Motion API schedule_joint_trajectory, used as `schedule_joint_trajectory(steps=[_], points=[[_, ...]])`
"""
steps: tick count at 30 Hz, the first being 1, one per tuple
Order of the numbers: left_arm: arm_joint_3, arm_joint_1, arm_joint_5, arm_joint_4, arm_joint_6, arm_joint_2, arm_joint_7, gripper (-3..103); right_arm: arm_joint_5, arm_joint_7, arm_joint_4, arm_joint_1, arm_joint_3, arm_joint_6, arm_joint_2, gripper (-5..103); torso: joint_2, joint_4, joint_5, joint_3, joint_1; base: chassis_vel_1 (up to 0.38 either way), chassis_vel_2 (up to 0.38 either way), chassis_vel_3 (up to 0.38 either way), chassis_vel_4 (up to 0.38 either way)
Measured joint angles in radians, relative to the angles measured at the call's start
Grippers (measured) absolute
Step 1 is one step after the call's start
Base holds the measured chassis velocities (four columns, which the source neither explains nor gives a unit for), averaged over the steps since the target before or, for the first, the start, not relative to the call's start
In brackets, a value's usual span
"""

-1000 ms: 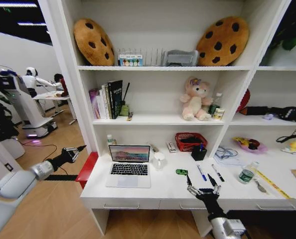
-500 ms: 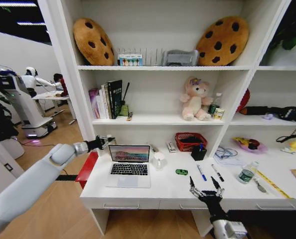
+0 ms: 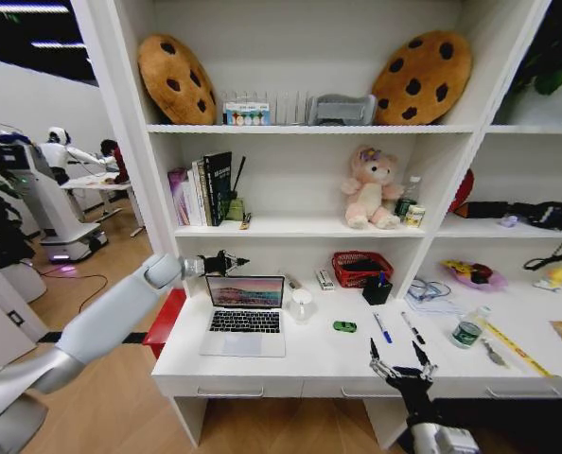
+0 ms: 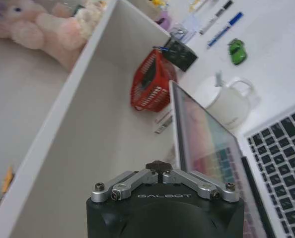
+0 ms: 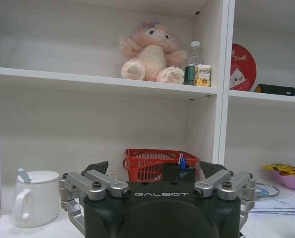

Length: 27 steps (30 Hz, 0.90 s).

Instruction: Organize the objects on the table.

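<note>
Head view looks down on the laptop (image 3: 245, 316); both wrist views sit nearer, sharing the red basket (image 4: 150, 85).

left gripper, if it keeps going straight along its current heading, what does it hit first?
Probably the laptop: the left gripper, fingers shut, sits just above the top-left corner of the open screen, pointing along its upper edge toward the red basket. It may skim the lid; if it clears, the basket is next. Depth is unclear.

Two cookie cushions (image 3: 178, 78) are leaned at the upper left and upper right of the frame. A plush toy (image 3: 372, 187) is seated mid-frame, right of the books (image 3: 205, 188). Below it, a red basket (image 3: 360, 269), a white mug (image 3: 302, 305) and a bottle (image 3: 467, 329) at lower right are seen.
</note>
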Motion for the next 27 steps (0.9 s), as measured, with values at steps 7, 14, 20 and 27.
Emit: schedule_joint_trajectory(steps=[7, 14, 20, 27], points=[[0.142, -0.024, -0.176, -0.27, 0.069, 0.206, 0.26, 0, 0.025, 0.001, -0.007, 0.009, 0.022, 0.0, 0.014, 100, 0.0, 0.0002, -0.0001, 0.0, 0.0, 0.0, 0.0, 0.0, 0.0], [0.06, 0.128, -0.256, -0.433, 0.132, 0.277, 0.21, 0, 0.035, 0.008, -0.013, 0.017, 0.014, -0.008, 0.003, 100, 0.0, -0.0004, -0.0003, 0.0, 0.0, 0.0, 0.0, 0.0, 0.0], [-0.245, 0.471, -0.361, -0.478, 0.276, 0.297, -0.231, 0, 0.04, 0.024, 0.001, 0.03, -0.007, -0.03, -0.014, 100, 0.0, 0.0, 0.0003, 0.0, 0.0, 0.0, 0.0, 0.0, 0.0], [-0.424, 0.799, -0.506, -0.582, 0.467, 0.253, -0.719, 20, 0.06, 0.042, 0.022, -0.002, -0.007, -0.046, -0.02, 100, 0.0, 0.0003, 0.0002, 0.0, 0.0, 0.0, 0.0, 0.0, 0.0]])
